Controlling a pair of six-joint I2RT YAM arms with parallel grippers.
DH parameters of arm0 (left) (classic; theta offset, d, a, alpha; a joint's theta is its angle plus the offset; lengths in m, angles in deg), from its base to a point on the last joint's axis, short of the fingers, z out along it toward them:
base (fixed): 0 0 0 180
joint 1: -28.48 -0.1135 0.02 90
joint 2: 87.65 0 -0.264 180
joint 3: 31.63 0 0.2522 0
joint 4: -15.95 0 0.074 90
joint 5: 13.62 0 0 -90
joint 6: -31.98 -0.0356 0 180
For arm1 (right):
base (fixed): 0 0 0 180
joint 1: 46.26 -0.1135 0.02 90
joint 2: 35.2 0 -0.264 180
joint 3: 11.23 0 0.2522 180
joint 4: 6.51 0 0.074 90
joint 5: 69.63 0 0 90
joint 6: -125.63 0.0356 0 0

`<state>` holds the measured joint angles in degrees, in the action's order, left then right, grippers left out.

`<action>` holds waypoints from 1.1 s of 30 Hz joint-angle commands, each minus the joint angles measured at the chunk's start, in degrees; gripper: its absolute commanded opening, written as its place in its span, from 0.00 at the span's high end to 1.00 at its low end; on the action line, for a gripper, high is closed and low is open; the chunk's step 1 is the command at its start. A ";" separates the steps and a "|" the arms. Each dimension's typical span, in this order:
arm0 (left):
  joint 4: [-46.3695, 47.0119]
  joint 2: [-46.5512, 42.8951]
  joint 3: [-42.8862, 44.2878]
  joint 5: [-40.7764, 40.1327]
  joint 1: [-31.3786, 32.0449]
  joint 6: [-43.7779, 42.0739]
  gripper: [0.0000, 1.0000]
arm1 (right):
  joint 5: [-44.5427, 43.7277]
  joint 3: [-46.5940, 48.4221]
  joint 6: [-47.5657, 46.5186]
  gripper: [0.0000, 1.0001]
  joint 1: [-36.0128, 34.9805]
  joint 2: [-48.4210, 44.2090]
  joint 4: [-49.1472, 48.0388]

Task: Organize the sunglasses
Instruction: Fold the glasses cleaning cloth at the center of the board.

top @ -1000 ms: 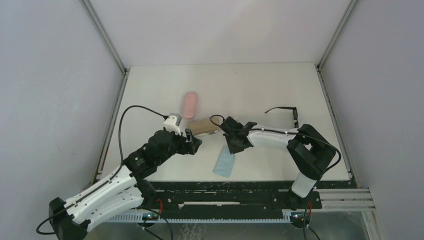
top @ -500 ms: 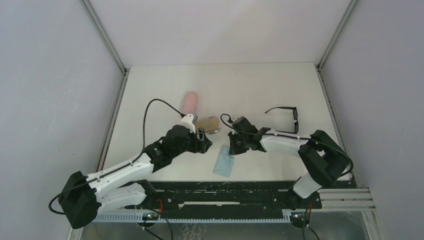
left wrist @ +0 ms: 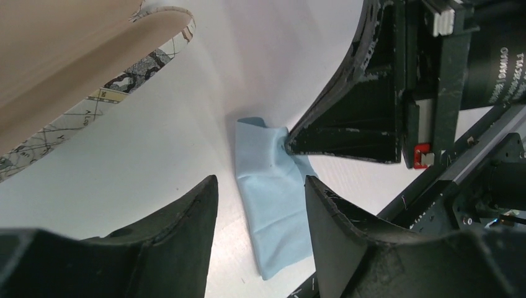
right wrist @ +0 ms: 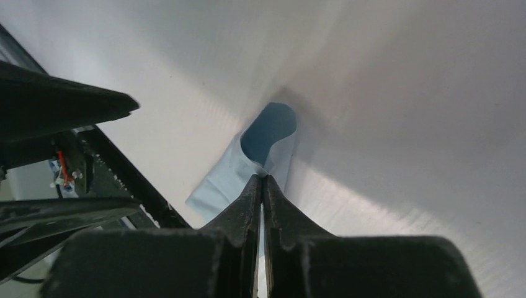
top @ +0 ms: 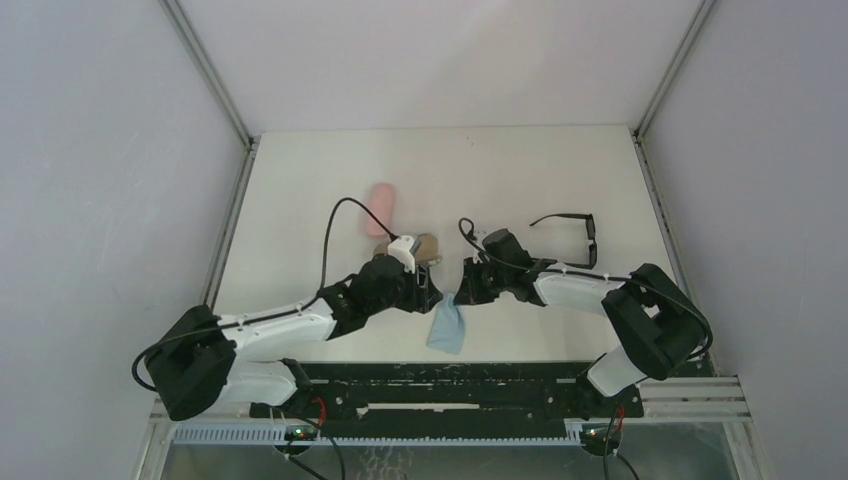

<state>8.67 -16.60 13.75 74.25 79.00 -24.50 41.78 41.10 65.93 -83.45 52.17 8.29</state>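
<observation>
The black-framed sunglasses (top: 586,227) lie unfolded on the table at the right, beyond the right arm, and neither gripper touches them. My right gripper (top: 466,291) (right wrist: 263,178) is shut on the upper edge of a light-blue cloth (top: 447,328) (right wrist: 224,178), which curls up at the pinch. My left gripper (top: 431,291) (left wrist: 260,181) stands open just left of it, its two fingers straddling the cloth (left wrist: 273,208) from above without touching it. The right gripper's tips (left wrist: 289,145) show in the left wrist view at the cloth's raised end.
A pink case (top: 381,206) lies behind the left arm. An open patterned case (top: 428,244) (left wrist: 68,56) sits right behind the left wrist. The black front rail (top: 450,375) runs just below the cloth.
My left arm has reached rightward, from beside the patterned case to the cloth's upper end. The right gripper shifted slightly right, still shut, and the cloth's top edge has bunched up.
</observation>
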 commanded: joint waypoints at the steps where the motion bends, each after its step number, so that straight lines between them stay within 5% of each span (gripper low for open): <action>1: 5.86 2.11 1.69 0.86 0.60 1.66 0.44 | 4.94 -1.04 2.09 1.00 0.87 -2.31 -5.48; 33: 10.68 14.69 6.70 4.17 1.73 -1.27 0.73 | 6.95 -1.78 2.03 1.00 1.68 -2.33 -6.20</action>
<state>17.20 -2.90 17.73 77.09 80.31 -24.65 47.92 39.48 67.66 -82.23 51.58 5.26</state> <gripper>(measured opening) 0.296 0.002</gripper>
